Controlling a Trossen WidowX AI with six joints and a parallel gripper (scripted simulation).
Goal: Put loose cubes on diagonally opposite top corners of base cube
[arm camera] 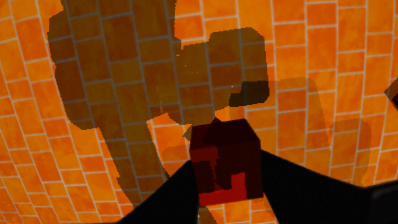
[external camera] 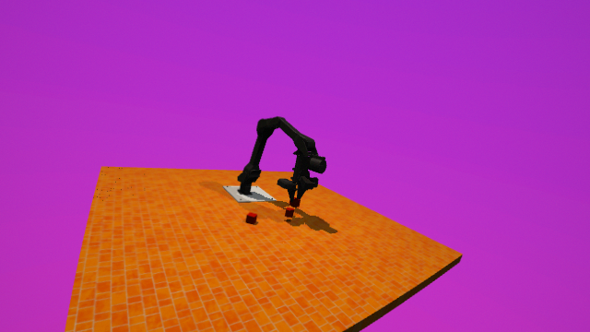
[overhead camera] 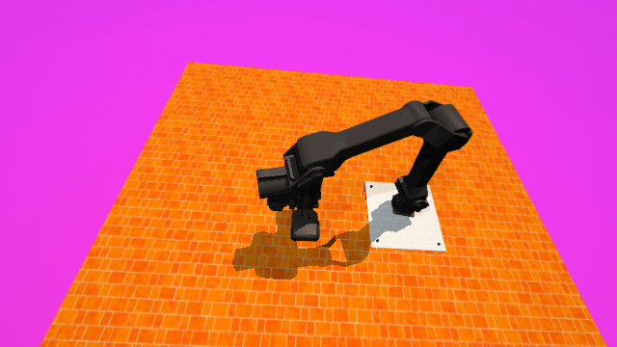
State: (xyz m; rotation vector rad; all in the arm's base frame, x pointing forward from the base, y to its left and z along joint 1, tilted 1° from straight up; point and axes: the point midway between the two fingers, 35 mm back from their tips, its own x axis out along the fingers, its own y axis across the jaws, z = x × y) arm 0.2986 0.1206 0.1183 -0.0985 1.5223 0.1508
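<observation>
Tool [external camera: 295,201] [arm camera: 225,162] grips red cube [external camera: 295,203] [arm camera: 226,165] nr 2nd cube [external camera: 289,212].

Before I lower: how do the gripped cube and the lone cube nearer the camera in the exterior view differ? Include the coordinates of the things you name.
The gripped cube [external camera: 295,202] [arm camera: 226,167] is off the surface, the lone cube [external camera: 251,218] rests on it. The gripped cube sits between fingers; the lone cube has nothing touching its sides. Both are red.

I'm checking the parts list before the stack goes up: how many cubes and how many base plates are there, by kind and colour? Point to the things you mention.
Red cubes: 3, namely the held cube [external camera: 295,202] [arm camera: 227,172], the middle cube [external camera: 289,212] and the outer cube [external camera: 251,218]
White plates: 1 [overhead camera: 400,243] [external camera: 234,195]
Total: 4
</observation>
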